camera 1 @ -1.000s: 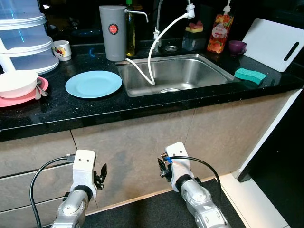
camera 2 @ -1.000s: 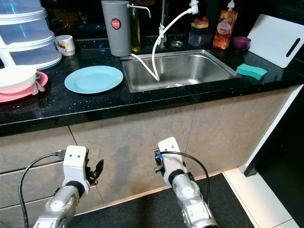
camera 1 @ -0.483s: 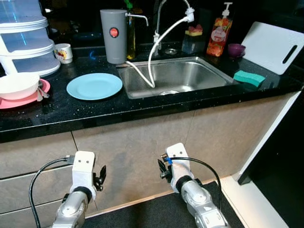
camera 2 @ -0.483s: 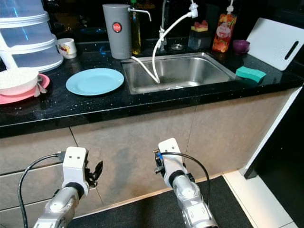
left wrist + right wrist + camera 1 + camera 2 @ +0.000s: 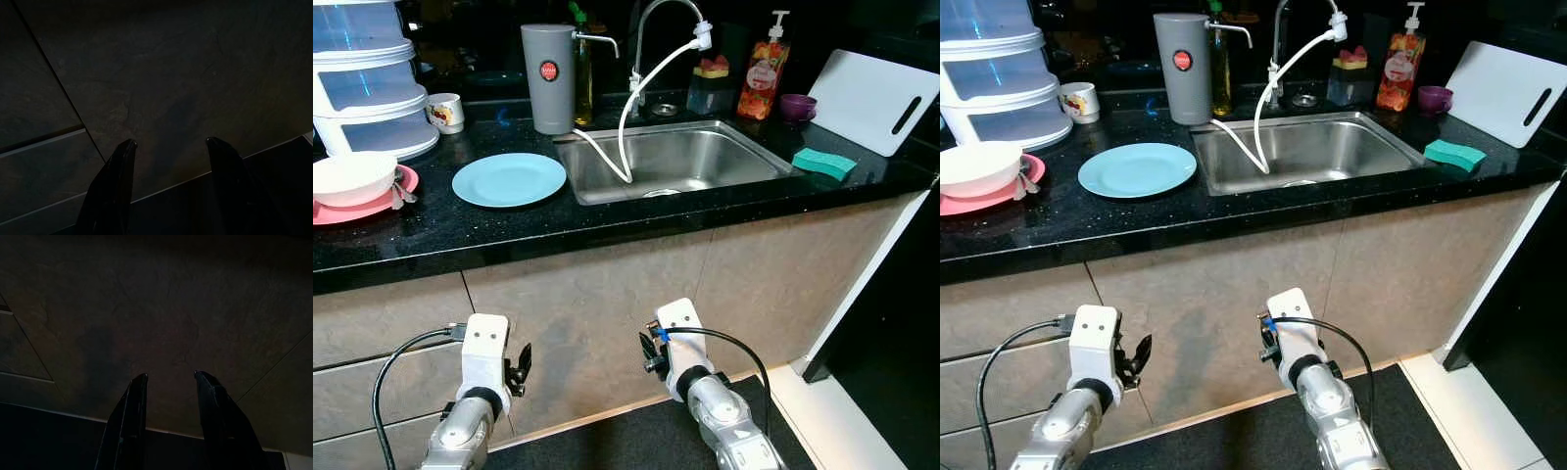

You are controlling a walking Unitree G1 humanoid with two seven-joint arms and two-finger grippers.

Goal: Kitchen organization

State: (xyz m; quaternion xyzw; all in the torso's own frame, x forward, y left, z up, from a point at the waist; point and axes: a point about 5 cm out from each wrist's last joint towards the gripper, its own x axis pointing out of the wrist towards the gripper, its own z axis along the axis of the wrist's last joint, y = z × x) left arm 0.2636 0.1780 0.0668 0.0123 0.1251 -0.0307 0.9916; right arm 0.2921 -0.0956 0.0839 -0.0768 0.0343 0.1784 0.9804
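I stand before the kitchen bench [image 5: 607, 220], both arms low against the cabinet front, nothing yet in hand. My left claw [image 5: 168, 147] points at the cabinet panels with its fingers apart and empty; my right claw [image 5: 168, 379] does the same, fingers apart, holding nothing.

By my reading this is the approach step: the tidying has not begun. The likely things to sort lie on the bench's left half. A blue plate [image 5: 509, 179] sits near the sink's left rim, toward the front edge. A white bowl [image 5: 350, 174] rests on a pink plate [image 5: 357, 208] at the bench's left end, with what look like spoons beside it. Behind them stands a stack of clear containers [image 5: 367, 83] and a mug [image 5: 444, 112] at the back edge.

The sink [image 5: 685, 157] holds a white hose [image 5: 626, 108] from the tap. A green sponge [image 5: 827, 163] lies by the front right edge, a white board [image 5: 876, 101] leans at the right back corner, and a soap bottle [image 5: 759, 80] stands behind the sink.

The next move, I judge, calls for raising an arm above the front edge and reaching for the blue plate, the nearest piece.

A grey water filter carries a round red badge; its lettering is too small to read, as is the bottle's label.
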